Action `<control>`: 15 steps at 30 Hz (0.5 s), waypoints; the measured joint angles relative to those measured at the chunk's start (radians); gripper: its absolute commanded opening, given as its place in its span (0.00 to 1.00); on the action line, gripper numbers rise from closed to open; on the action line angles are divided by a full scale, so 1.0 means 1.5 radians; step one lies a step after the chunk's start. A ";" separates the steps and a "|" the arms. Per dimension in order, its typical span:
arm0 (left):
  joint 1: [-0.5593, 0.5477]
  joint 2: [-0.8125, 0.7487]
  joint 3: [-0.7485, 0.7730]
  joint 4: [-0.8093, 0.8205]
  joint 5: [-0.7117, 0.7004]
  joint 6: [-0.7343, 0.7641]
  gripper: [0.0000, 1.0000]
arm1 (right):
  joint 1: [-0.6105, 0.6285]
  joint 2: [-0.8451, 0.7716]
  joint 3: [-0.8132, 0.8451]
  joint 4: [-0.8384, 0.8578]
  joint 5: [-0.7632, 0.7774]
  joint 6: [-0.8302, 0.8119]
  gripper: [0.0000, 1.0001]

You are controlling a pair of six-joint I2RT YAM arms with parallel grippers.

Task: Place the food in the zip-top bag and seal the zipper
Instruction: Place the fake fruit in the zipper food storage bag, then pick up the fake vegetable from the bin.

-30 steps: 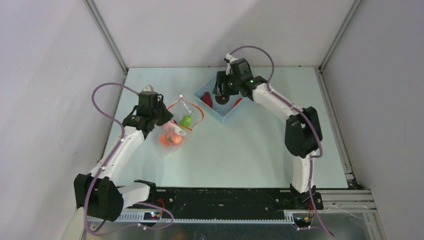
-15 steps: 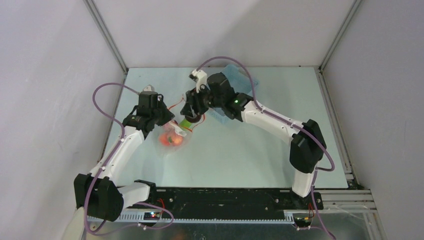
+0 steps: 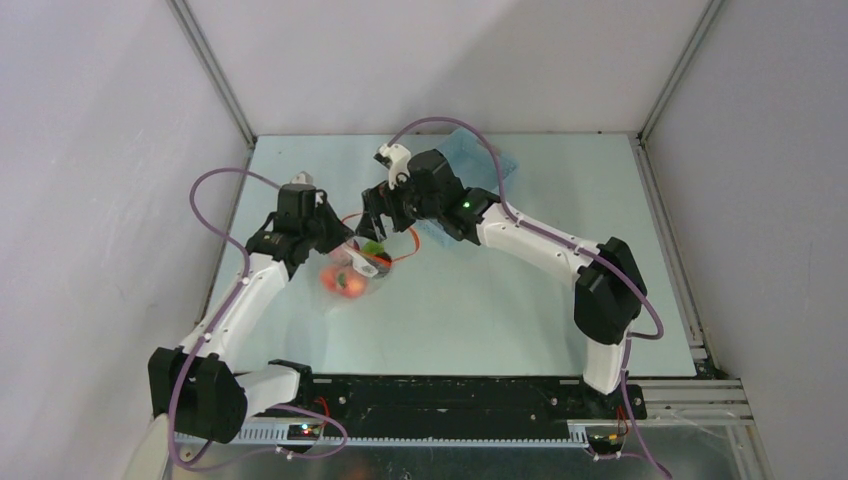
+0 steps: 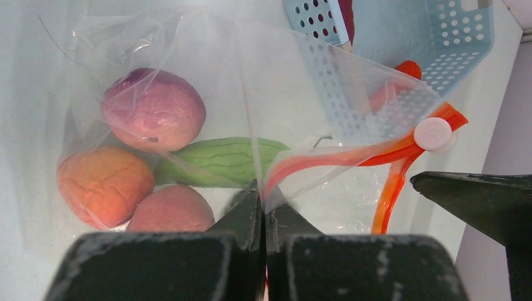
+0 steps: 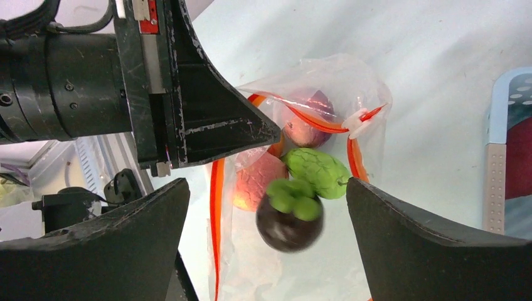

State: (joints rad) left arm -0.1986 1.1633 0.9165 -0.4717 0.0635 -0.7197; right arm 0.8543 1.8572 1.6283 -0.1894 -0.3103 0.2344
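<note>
Our right tool (image 5: 266, 183), jaws wide apart, hovers over the mouth of the bag (image 5: 370, 94); a dark fruit (image 5: 288, 222) hangs loose between them, likely dropping in. Our left tool (image 4: 262, 219) is clamped on the bag's rim beside the zipper (image 4: 332, 157), holding it open on the table (image 3: 500, 300).

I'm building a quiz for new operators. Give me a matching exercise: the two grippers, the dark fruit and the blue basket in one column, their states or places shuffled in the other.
1. left gripper
2. right gripper
3. dark fruit
4. blue basket

a. blurred, over the mouth of the bag
b. shut on the bag's edge
c. open wide above the bag
d. on the table, beyond the bag

Pairs: 1-b, 2-c, 3-a, 4-d
</note>
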 measured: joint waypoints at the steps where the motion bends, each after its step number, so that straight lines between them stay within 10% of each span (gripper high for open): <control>1: 0.000 0.000 -0.002 0.000 0.001 -0.002 0.00 | 0.000 0.000 0.001 0.000 0.002 0.000 0.99; 15: 0.000 -0.030 -0.004 -0.003 -0.007 -0.005 0.00 | -0.136 -0.003 0.002 0.018 0.026 0.081 0.99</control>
State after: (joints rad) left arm -0.1986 1.1187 0.9112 -0.4759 0.0536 -0.7265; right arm 0.6510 1.8534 1.6310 -0.1627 -0.2714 0.3553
